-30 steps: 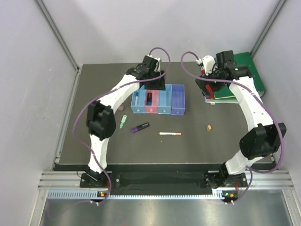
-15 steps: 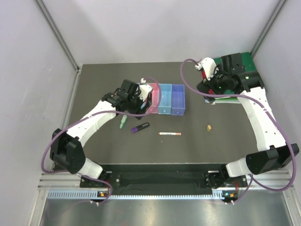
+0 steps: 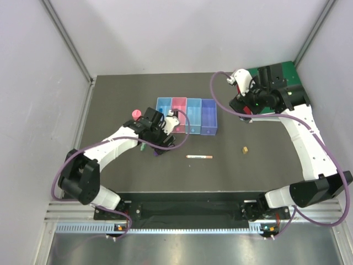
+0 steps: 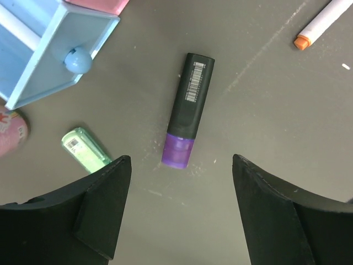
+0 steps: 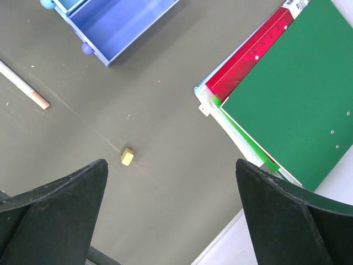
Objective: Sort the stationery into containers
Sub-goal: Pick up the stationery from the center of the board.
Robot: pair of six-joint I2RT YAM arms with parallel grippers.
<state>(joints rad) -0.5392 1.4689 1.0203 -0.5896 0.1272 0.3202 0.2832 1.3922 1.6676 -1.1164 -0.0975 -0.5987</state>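
Observation:
A purple-black highlighter [image 4: 189, 109] lies on the dark table just ahead of my left gripper [image 4: 181, 175], which is open and empty above it. A pale green marker [image 4: 85, 149] lies to its left, and a pink-capped bottle [image 3: 135, 114] stands farther back. A thin white-orange pen [image 3: 199, 157] and a tan nub [image 3: 244, 149] lie to the right. The row of four bins [image 3: 194, 105] stands mid-table. My right gripper [image 5: 171, 165] is open and empty, high between the nub [image 5: 127, 157] and the binder. The blue-white pen and dark marker cannot be made out.
A large green binder [image 3: 287, 83] lies on a red folder [image 5: 248, 55] at the back right, near the table's right edge. The light blue end bin [image 4: 44, 49] is close to my left gripper [image 3: 157, 141]. Grey walls enclose the table.
My left arm has swung from above the bins to the near left and now hangs over the highlighter. My right gripper has risen slightly near the binder.

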